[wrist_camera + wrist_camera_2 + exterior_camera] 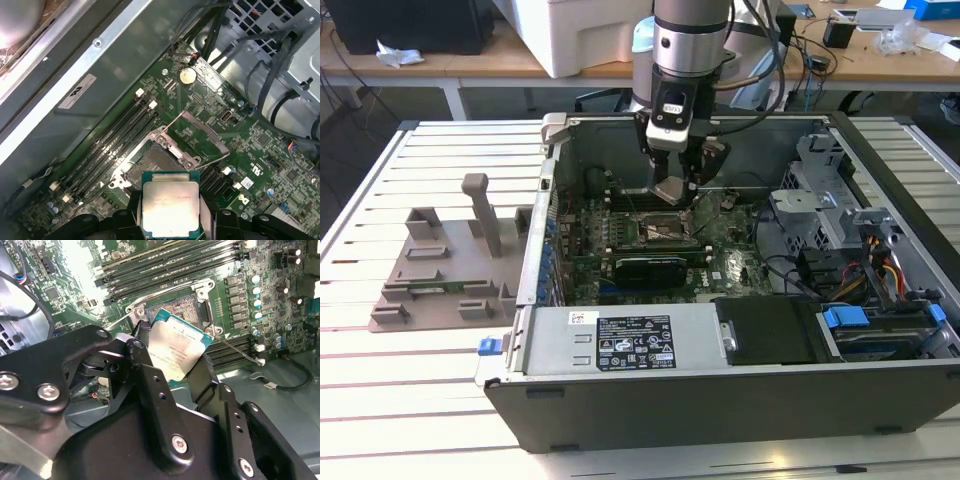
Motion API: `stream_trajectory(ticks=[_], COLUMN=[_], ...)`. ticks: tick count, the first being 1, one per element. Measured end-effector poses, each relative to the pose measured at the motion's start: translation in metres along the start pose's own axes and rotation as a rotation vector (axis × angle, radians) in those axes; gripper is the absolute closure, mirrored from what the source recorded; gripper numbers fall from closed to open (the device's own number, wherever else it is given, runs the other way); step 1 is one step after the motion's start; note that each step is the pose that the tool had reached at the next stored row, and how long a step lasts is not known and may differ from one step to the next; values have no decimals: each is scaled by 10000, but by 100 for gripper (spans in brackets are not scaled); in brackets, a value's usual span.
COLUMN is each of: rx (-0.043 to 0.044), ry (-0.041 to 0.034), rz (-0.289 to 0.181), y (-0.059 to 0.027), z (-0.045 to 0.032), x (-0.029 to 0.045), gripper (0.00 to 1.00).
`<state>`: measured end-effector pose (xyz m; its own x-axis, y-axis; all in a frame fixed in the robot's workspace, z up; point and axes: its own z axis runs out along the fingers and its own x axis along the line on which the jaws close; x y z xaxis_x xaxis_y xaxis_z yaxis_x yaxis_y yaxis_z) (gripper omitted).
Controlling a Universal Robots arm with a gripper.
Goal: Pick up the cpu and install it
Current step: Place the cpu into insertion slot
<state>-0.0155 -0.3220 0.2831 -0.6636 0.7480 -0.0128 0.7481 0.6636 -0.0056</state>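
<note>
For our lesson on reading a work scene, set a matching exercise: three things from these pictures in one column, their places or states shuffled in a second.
1. cpu
2. socket
3. fixture plate

A. on the table, outside the computer case
B. clamped in the gripper, above the motherboard
C. on the motherboard, cover swung open

Pairs: 1-B, 2-C, 3-A

Socket [150,167] lies uncovered near the claw [169,210] — memory slots [110,145], case wall [100,90] alongside.

The cpu [170,206] in tool [170,212], near socket [150,169]
</note>
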Motion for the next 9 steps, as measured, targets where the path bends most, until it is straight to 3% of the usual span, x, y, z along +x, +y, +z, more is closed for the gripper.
stream_trajectory(ticks=[9], rx=[19], ry=[-4], rz=[884], y=[0], z=[0], x=[0], gripper=[46])
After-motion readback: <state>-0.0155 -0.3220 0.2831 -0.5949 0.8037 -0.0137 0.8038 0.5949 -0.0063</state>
